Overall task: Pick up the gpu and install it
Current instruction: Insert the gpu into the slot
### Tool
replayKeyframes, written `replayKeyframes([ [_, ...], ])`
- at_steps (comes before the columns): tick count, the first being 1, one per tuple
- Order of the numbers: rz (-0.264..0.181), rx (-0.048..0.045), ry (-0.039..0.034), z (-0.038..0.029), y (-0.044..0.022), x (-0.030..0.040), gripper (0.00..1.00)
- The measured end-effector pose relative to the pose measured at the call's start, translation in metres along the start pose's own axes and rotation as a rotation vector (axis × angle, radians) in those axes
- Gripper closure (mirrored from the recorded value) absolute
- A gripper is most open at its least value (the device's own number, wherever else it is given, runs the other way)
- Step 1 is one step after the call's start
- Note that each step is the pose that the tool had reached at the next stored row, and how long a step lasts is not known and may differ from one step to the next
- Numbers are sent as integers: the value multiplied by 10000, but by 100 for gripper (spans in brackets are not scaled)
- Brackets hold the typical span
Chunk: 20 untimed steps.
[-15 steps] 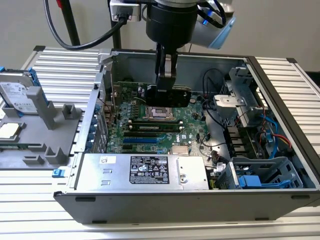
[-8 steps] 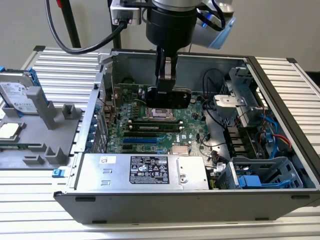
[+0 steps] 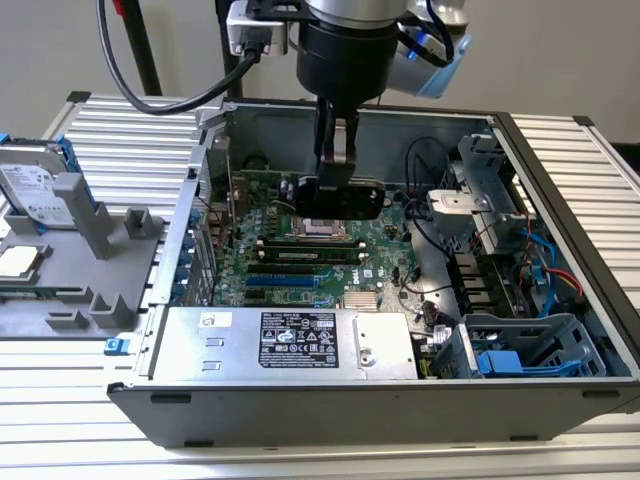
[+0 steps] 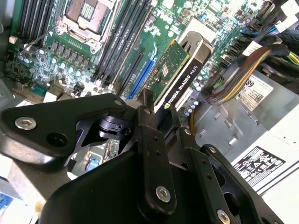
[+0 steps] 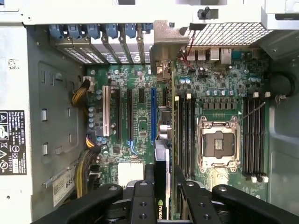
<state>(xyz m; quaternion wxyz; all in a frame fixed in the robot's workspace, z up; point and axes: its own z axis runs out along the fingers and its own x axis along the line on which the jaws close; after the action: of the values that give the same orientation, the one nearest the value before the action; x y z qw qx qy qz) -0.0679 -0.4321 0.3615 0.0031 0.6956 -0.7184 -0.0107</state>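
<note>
In the exterior view your gripper [image 3: 337, 170] reaches down into the open computer case [image 3: 400, 405]; its fingers are closed narrowly on the top edge of the gpu [image 3: 345, 200]; the card hangs over the middle of the motherboard [image 3: 395, 250]; I judge it lifted and brought to the board, not yet seated. The power supply [image 3: 200, 345] lines the case's near wall; a hard drive [image 3: 30, 190] lies outside the case at the exterior view's left; neither crowds you.

In the second wrist view the fingers [image 4: 148, 105] pinch the gpu [image 4: 182, 70], and its free end tilts toward the board; the blue expansion slot [image 4: 144, 77] runs just beside it; whether they touch, I cannot tell; a cable bundle [image 4: 238, 79] lies well apart from that slot.

In the first wrist view the card [image 5: 161, 186] shows edge-on between the blue slot [image 5: 153, 112] and the memory slots [image 5: 187, 135], with the CPU socket [image 5: 218, 144] beyond; seating, I judge, calls for squaring the card's edge over the blue slot and its bracket to the case's rear wall; the memory slots are your nearest obstruction.
</note>
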Motion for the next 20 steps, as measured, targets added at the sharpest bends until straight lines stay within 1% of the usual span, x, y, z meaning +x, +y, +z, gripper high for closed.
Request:
replayKeyframes([
  [10,0,0,0,33,-56,-1,100],
  [20,0,2,0,44,-61,-1,100],
])
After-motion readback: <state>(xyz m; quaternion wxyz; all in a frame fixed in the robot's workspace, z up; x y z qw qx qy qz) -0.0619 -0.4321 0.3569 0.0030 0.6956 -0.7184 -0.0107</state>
